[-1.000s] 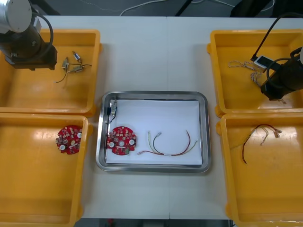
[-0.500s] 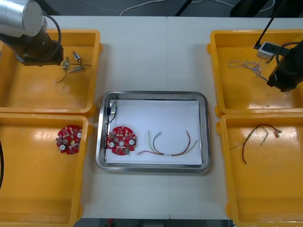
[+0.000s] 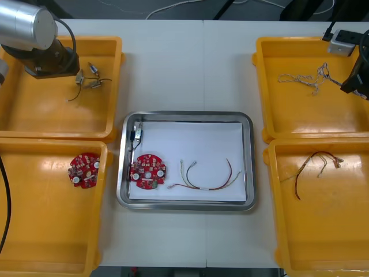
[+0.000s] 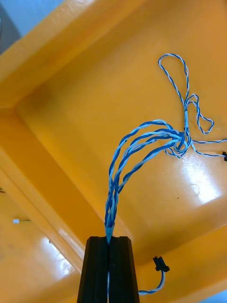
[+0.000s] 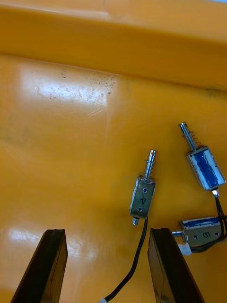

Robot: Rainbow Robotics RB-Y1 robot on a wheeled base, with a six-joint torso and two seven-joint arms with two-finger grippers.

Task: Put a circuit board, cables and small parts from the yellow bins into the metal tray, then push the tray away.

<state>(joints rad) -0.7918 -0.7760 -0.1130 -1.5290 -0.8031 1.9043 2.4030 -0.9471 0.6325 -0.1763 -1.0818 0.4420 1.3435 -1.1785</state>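
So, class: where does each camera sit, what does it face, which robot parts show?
Front: overhead, steeply down on metal tray and yellow bins; left arm and right arm show.
Right wrist: on that arm; right tool shut on blue and white cable.
Left wrist: on that arm; open left tool over small metal parts.
Shared: front also shows those parts.

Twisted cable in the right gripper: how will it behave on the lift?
Likely floppy: the twisted blue and white cable sags in loose loops from the right gripper. Probably light, given its thin strands. Its tangled loops and trailing black connector may snag the yellow bin.
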